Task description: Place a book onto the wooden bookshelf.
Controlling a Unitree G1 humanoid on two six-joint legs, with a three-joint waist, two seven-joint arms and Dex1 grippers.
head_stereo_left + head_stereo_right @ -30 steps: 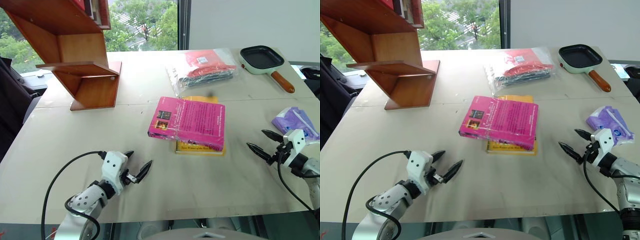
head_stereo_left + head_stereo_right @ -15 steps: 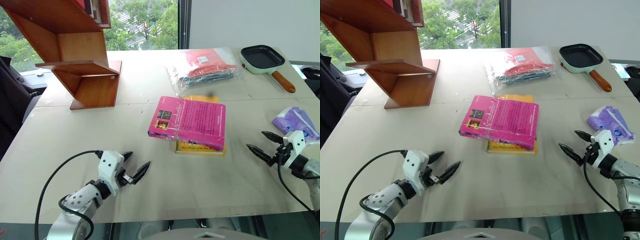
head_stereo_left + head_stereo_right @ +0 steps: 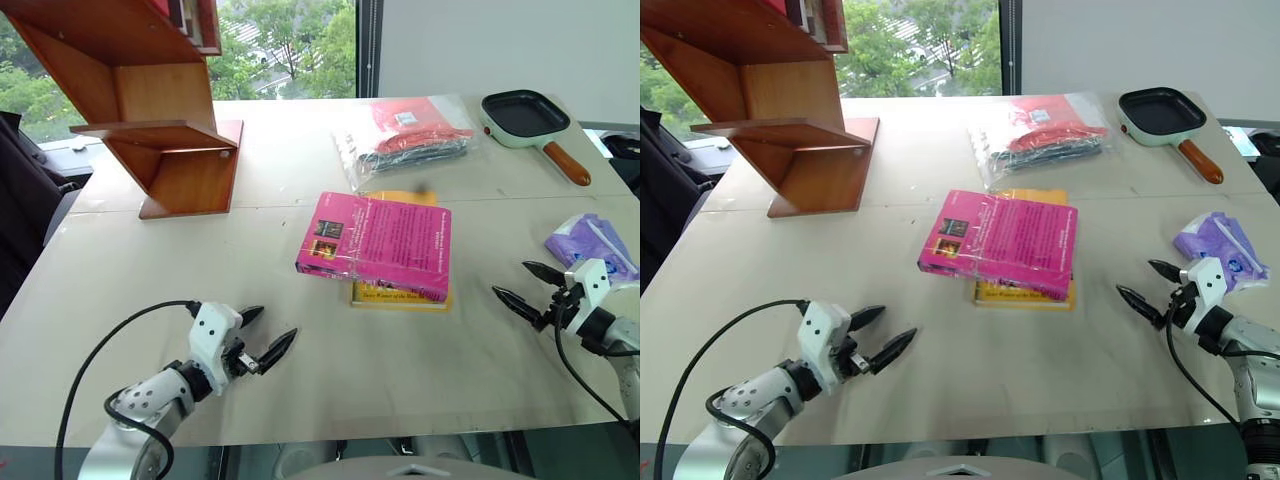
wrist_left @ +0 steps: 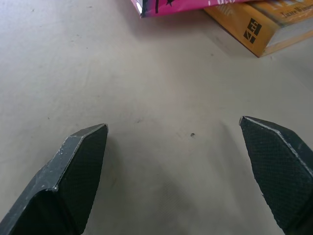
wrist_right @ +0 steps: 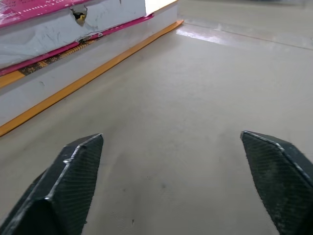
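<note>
Left eye view: book [image 3: 377,245] lies between both gaping claws, untouched.

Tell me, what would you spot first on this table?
The bright pink book in the middle of the table, lying on top of a yellow book. Next comes the big reddish wooden bookshelf at the far left corner. A black frying pan sits at the far right.
</note>
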